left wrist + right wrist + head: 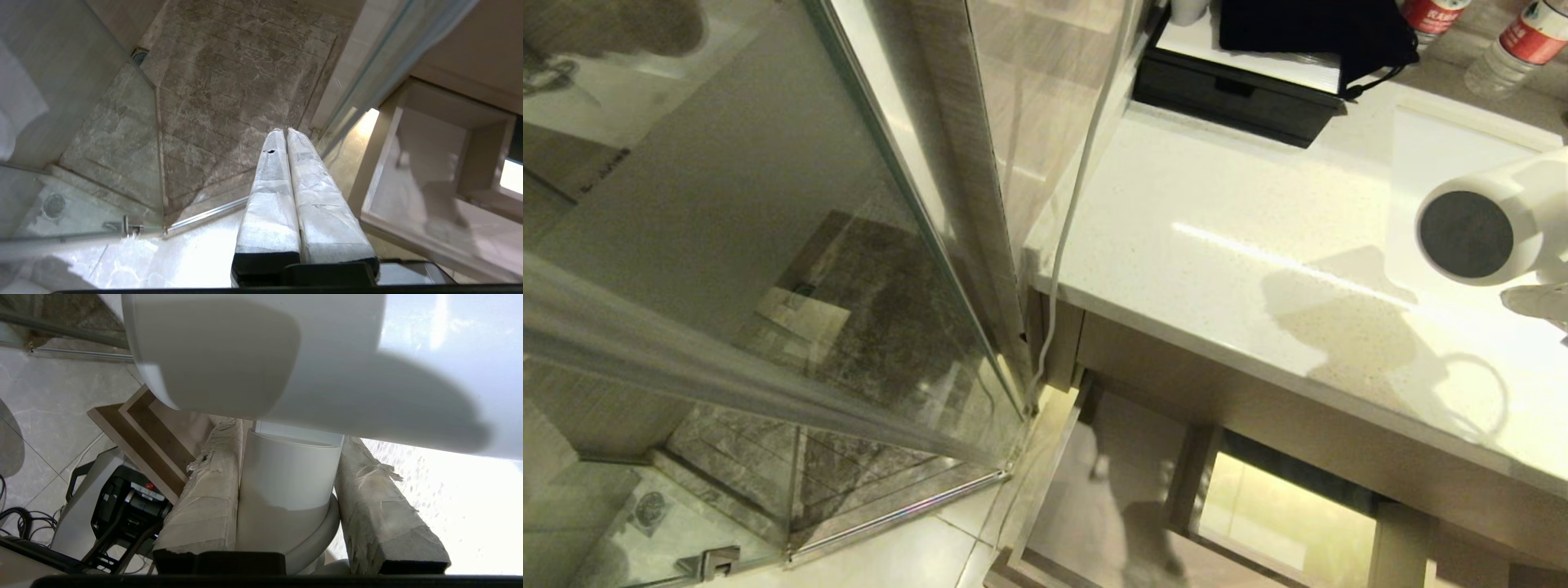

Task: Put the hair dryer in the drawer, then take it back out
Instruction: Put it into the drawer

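Taped fingers (204,498) of your right gripper (286,498) pinch the hair dryer (261,367) by its straight white handle, one pad on each flank, with the fat barrel crossing just beyond the fingertips. From the head camera you see that barrel at the far right, its round dark grey end (1466,234) facing along the white countertop (1217,245) and hanging above it. The drawer (1094,490) lies below the counter's front edge and toward your left, pulled out, its light floor bare where it shows. So your load sits up and to the right of its target, and the counter lip stands between them. A white cord (1070,204) hangs down past the counter's left corner near the glass shower door (768,245). Your left gripper (286,134), fingers pressed together, hangs idle over the floor beside the drawer.
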Tool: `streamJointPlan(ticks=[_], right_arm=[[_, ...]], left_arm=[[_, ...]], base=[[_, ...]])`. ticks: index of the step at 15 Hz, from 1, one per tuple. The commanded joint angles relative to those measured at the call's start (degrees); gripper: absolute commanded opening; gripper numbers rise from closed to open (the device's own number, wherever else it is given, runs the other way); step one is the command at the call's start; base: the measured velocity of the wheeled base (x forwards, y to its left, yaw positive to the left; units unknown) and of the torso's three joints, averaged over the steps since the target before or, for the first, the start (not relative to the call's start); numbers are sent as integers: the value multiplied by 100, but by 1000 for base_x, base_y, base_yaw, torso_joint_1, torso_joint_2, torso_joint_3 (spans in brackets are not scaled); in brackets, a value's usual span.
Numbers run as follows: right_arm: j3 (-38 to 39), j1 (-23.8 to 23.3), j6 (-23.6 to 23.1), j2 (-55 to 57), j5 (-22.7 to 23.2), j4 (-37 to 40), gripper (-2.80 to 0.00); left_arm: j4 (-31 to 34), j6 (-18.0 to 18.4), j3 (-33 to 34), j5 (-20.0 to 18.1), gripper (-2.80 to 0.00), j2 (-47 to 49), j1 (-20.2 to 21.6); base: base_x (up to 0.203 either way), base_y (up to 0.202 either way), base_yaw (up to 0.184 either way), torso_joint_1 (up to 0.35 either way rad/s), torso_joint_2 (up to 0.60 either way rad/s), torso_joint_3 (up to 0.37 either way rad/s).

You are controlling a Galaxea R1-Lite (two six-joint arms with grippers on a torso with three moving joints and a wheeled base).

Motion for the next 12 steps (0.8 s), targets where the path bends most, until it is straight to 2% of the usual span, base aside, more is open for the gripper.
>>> streamJointPlan(ticks=[1, 12], right_arm=[[75, 2, -12, -144, 8, 22, -280], [360, -165, -12, -460, 5, 44, -280]], left_arm=[[1, 0, 1, 3, -280, 9, 1], [1, 0, 1, 4, -280, 9, 1]], base=[[0, 0, 0, -320, 144, -188], [0, 0, 0, -278, 54, -225]])
